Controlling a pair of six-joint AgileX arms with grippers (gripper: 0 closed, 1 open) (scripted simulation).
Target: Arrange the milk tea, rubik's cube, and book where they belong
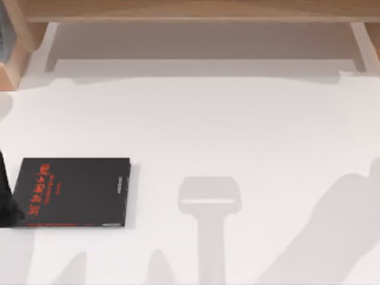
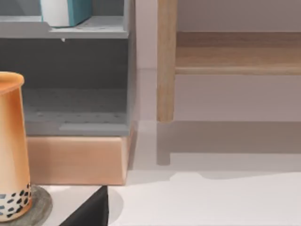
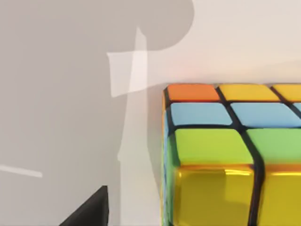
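While the milk tea [image 2: 11, 150] stands on a grey coaster [image 2: 40, 207] below the grey shelf [image 2: 80, 33], where a cyan book [image 2: 66, 12] already rests, the rubik's cube [image 3: 230, 155] waits on the white table [image 1: 237, 130]. Whether either gripper holds anything, I cannot tell. A black book [image 1: 74, 192] lies at the table's left.

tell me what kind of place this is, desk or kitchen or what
Probably a rendered study desk: a white table under a wooden shelf, a black book lying flat on it, and a grey cubby unit holding a light-blue book.
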